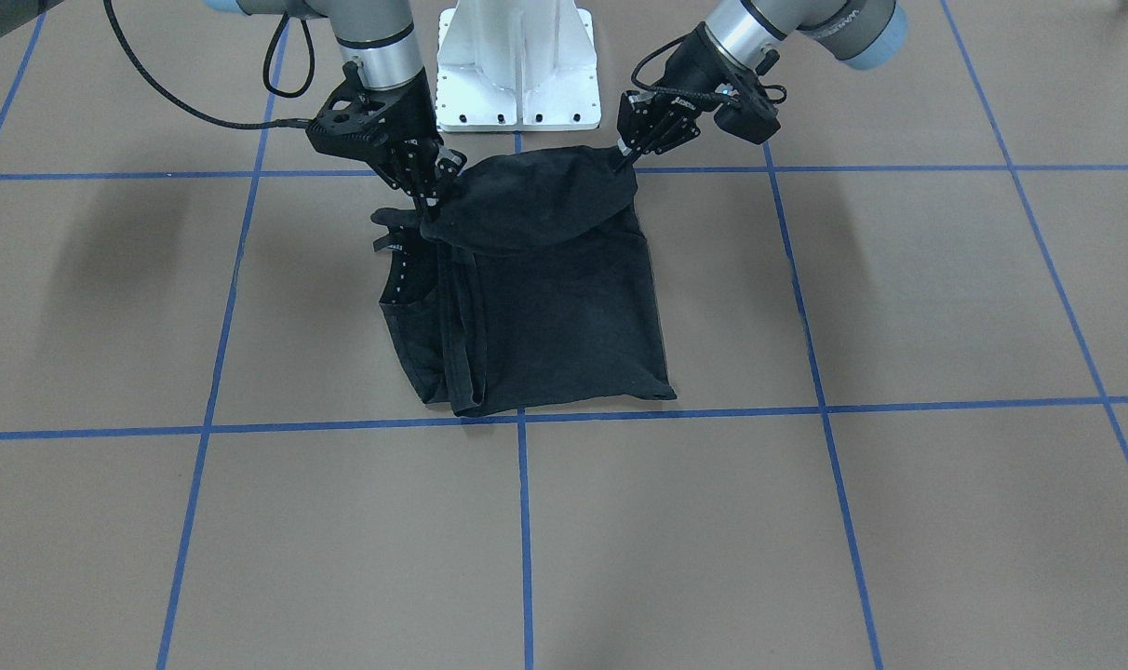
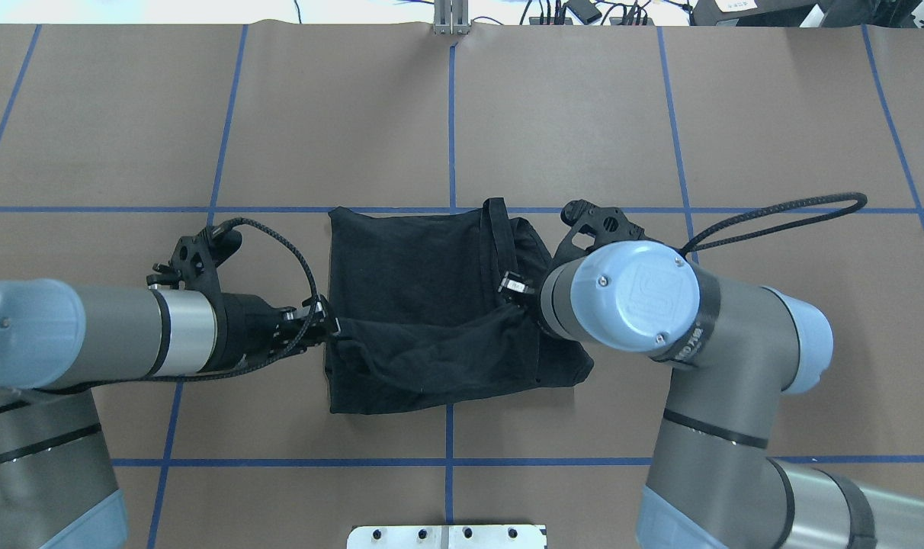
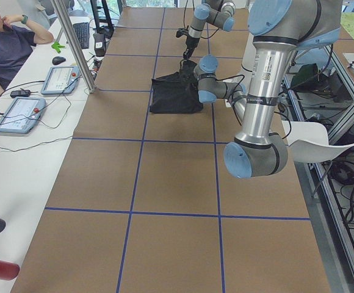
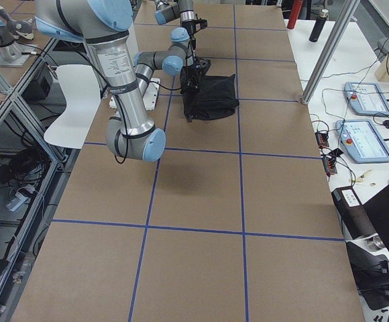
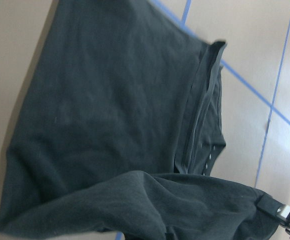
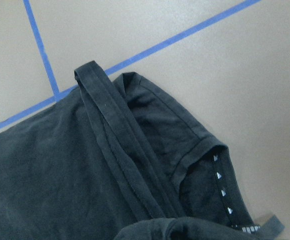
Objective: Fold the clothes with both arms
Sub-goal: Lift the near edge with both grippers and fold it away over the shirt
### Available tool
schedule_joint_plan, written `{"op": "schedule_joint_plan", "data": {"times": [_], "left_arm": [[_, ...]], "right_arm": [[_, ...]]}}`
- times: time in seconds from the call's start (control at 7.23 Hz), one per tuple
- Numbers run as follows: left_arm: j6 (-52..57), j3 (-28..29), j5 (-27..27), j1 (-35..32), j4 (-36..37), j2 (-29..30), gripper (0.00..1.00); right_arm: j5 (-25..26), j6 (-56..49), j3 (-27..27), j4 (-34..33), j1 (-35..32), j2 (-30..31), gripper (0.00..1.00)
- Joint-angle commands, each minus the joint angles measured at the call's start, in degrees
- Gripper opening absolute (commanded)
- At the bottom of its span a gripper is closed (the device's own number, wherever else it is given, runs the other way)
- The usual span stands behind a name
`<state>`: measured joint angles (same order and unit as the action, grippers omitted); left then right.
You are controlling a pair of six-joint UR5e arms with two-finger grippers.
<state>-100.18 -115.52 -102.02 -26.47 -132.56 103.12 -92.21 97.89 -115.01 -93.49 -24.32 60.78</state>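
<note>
Table [image 1: 248,558], brown w/ blue tape [image 1: 524,540] grid, bears the black T-shirt [image 1: 555,307] astride a tape line, just fwd of the white pedestal base [image 1: 517,65]. Shirt lies folded flat. Its robot-side edge is raised as a sagging flap betw. both claws. Left gripper [image 1: 624,156] is pinched tight on one corner of the flap. Right gripper [image 1: 431,200] is clamped on the other corner, by the collar [image 6: 220,175] w/ white triangles. Overhead, the right arm's wrist cap [image 2: 633,293] hides its claw & part of the shirt. Off-table, a person [image 3: 3,43] sits at the side bench w/ a control pendant [image 3: 61,79].
</note>
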Motion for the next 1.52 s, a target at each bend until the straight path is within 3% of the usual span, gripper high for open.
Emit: {"op": "schedule_joint_plan", "data": {"times": [0.0, 0.55, 0.97, 1.38], "left_arm": [[2.4, 6.6, 0.1, -3.5, 0.2, 3.6, 0.00], [8.1, 17.1, 0.2, -7.6, 0.2, 9.5, 0.00], [11.6, 22.4, 0.4, -8.7, 0.1, 11.1, 0.00], [12.2, 26.8, 0.5, -9.8, -0.2, 13.8, 0.00]], "right_arm": [[-0.4, -2.9, 6.7, 0.1, -3.4, -3.5, 0.00], [-1.2, -4.7, 16.4, 0.4, -6.7, -9.4, 0.00], [-1.7, -5.6, 25.3, 7.0, -9.0, -12.4, 0.00], [-2.3, -7.2, 32.1, 8.3, -10.1, -16.6, 0.00]]}}
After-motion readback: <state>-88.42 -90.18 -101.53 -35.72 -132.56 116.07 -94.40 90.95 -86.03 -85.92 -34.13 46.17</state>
